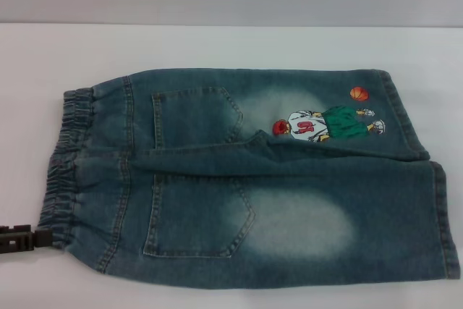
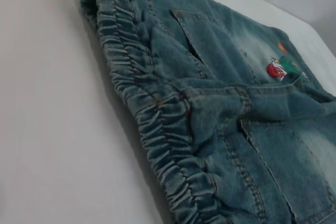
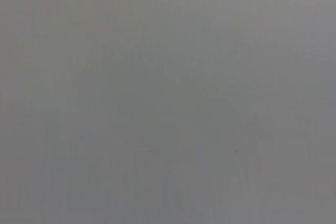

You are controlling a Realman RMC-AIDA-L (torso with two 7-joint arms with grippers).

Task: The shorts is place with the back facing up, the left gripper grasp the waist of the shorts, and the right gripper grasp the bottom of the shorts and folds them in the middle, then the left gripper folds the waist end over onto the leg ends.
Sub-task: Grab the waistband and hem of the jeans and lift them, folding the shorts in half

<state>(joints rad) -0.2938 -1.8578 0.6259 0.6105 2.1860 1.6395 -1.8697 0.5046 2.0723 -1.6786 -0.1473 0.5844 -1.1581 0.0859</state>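
In the head view, the left gripper [image 1: 25, 239] sits at about eight o'clock at the table's [image 1: 217, 41] near edge, its tip touching the waist [image 1: 66, 168]; whether its fingers are open or shut I cannot tell. The shorts [image 1: 289, 208] lie flat, back up, long axis running nine to three, waist nearest that arm, so I judge it reaches first. Farther off at three o'clock are the leg ends [image 1: 448, 218]; the player print's [image 1: 325, 124] number is unreadable, and the right gripper is out of sight.
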